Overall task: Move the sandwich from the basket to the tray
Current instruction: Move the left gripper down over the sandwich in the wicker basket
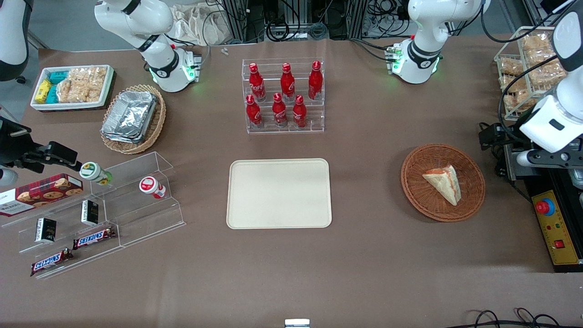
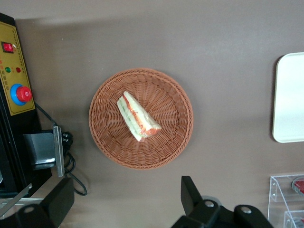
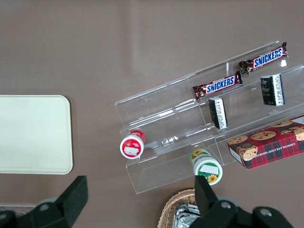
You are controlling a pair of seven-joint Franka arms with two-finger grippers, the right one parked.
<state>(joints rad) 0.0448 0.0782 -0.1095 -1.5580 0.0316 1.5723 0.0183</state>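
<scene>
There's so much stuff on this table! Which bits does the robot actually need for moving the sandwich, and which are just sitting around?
Needed:
- sandwich, lying in the basket
- tray, nothing on it
- gripper, open, above the table beside the basket

Just sitting around:
- cola bottles in a clear rack
- foil containers
- Snickers bars
- cookie box
- snack bin

Six cola bottles point(image 1: 282, 95) in rack; foil containers point(image 1: 130, 116) in oval basket point(image 1: 157, 123).
</scene>
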